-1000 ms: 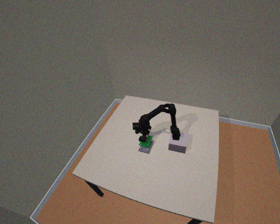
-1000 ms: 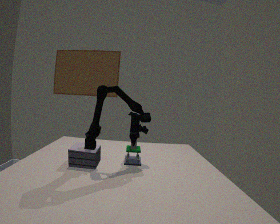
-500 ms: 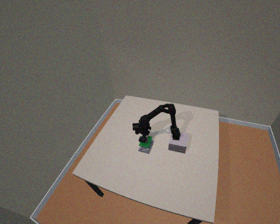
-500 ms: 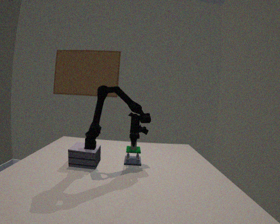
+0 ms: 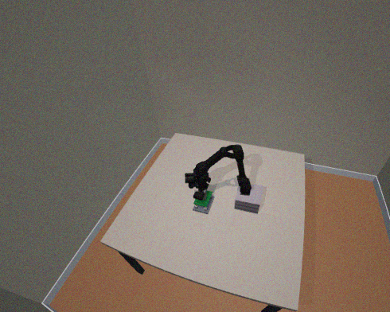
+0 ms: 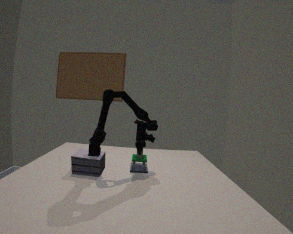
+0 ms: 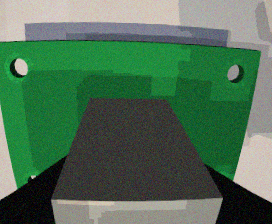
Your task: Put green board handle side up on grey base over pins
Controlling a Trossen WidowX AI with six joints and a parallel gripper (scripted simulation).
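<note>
The black arm's gripper [image 5: 200,196] [image 6: 139,153] is closed on the handle [image 6: 139,153] [image 7: 137,150] of the green board [image 5: 204,198] [image 6: 134,157] [image 7: 132,70]. The board is held above the grey base [image 5: 202,209] [image 6: 139,169] [image 7: 127,30], near its posts [image 6: 144,164]. No pin shows in the two corner holes [image 7: 20,67] at the board's far edge, seen from the wrist.

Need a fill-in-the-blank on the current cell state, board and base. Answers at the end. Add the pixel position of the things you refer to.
1. The gripper [image 5: 199,197] [image 6: 139,156] is closed on the ____ of the green board [image 5: 204,199] [image 6: 135,158] [image 7: 52,107].
2. The grey base [image 5: 201,211] [image 6: 139,170] [image 7: 127,30] lies directly on the ____.
3. In the wrist view, the two far corner holes show no gold ____ coming up through them.
4. In the exterior view, the panel on the wall behind the arm [image 6: 103,114] is coloured ____.

Missing words: handle; table; pins; orange-brown
</note>
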